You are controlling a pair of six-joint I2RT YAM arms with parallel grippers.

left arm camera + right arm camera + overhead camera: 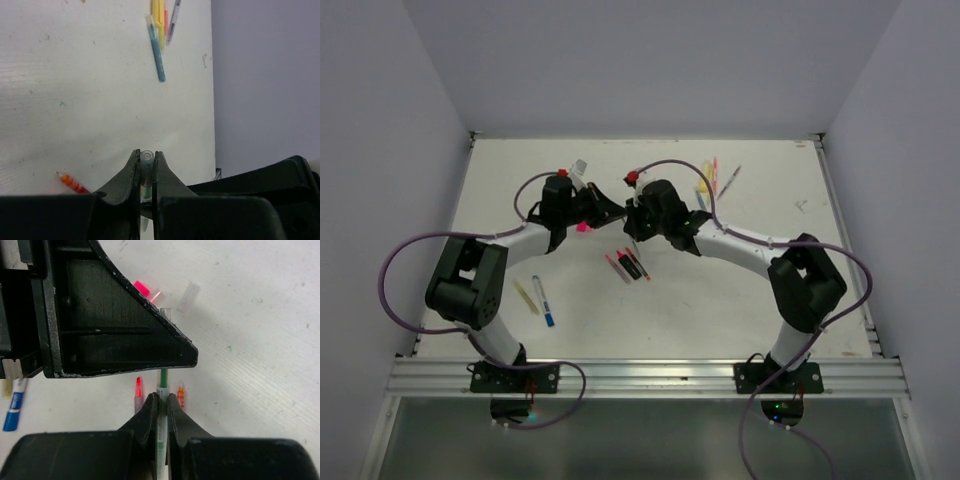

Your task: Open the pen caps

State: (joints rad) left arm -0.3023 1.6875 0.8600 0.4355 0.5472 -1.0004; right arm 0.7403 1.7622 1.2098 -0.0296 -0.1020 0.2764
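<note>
My two grippers meet tip to tip above the middle of the table, the left gripper facing the right gripper. In the left wrist view my left gripper is shut on a pale clear pen cap, with green showing inside it. In the right wrist view my right gripper is shut on a white-and-green pen. The pen's green neck runs up behind the left gripper's finger. I cannot tell whether cap and pen have parted.
Uncapped red, pink and black pens lie under the grippers. A pink cap and a clear cap lie beyond them. Yellow and blue pens lie at the left. More pens lie at the back right.
</note>
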